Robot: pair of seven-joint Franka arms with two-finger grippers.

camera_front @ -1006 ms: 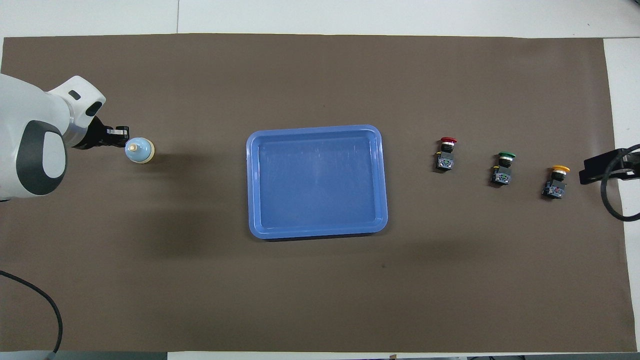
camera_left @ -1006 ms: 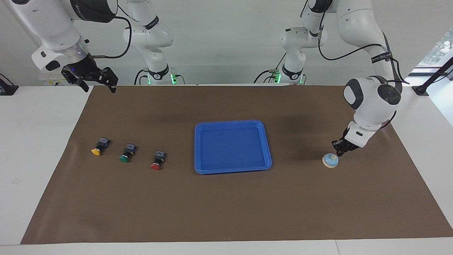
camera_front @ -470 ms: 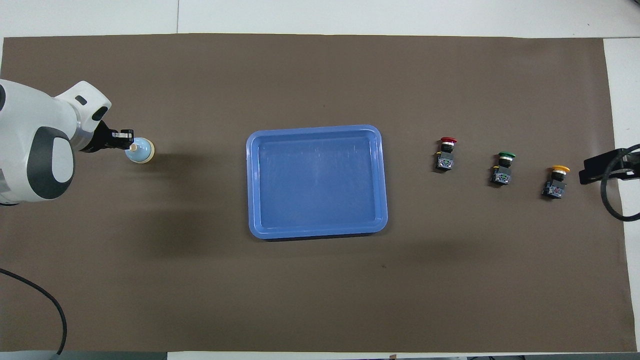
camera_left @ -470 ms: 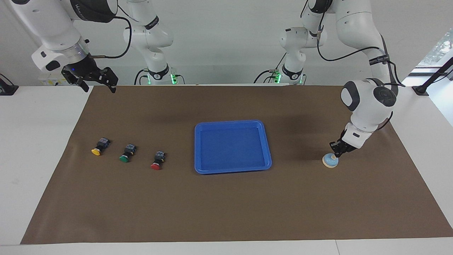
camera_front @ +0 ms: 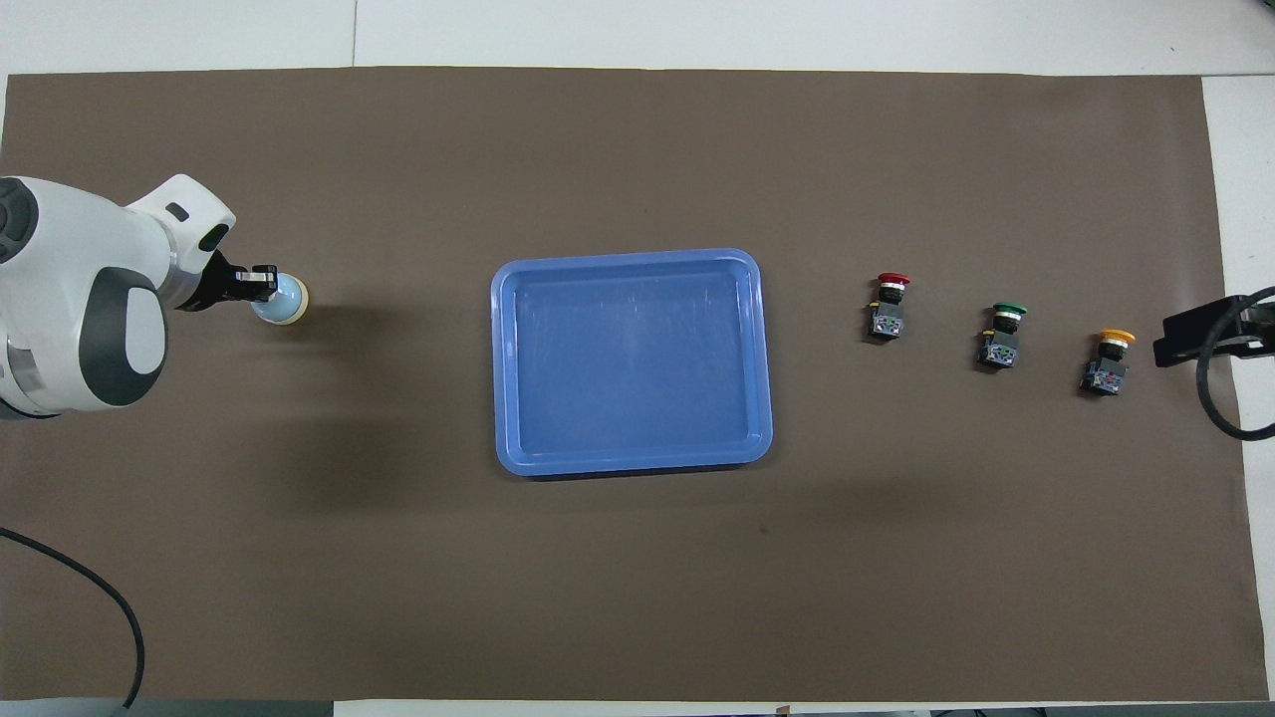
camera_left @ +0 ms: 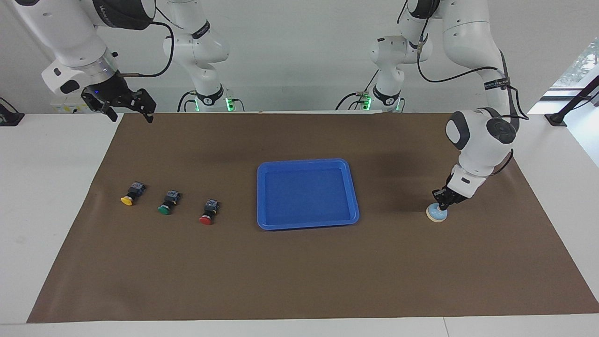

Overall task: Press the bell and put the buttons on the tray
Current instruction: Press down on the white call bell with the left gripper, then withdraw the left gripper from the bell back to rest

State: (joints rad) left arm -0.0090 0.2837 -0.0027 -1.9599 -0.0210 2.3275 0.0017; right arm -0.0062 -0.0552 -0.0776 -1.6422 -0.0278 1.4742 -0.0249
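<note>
The light blue bell (camera_left: 437,214) (camera_front: 285,300) sits on the brown mat toward the left arm's end of the table. My left gripper (camera_left: 440,202) (camera_front: 264,285) is shut, and its tip rests on the bell's top, hiding the knob. The blue tray (camera_left: 307,194) (camera_front: 632,361) lies mid-table with nothing in it. Toward the right arm's end, the red button (camera_left: 208,212) (camera_front: 889,305), green button (camera_left: 168,203) (camera_front: 1003,334) and yellow button (camera_left: 131,194) (camera_front: 1109,361) lie in a row. My right gripper (camera_left: 127,115) hangs open high over the mat's edge, waiting.
A brown mat (camera_left: 299,271) covers most of the white table. A black cable (camera_front: 1220,373) loops by the right arm's end, close to the yellow button. Another cable (camera_front: 90,588) runs over the mat's near corner at the left arm's end.
My left gripper has come down and sideways onto the bell's top, from just beside it. The right arm, tray and buttons have not moved.
</note>
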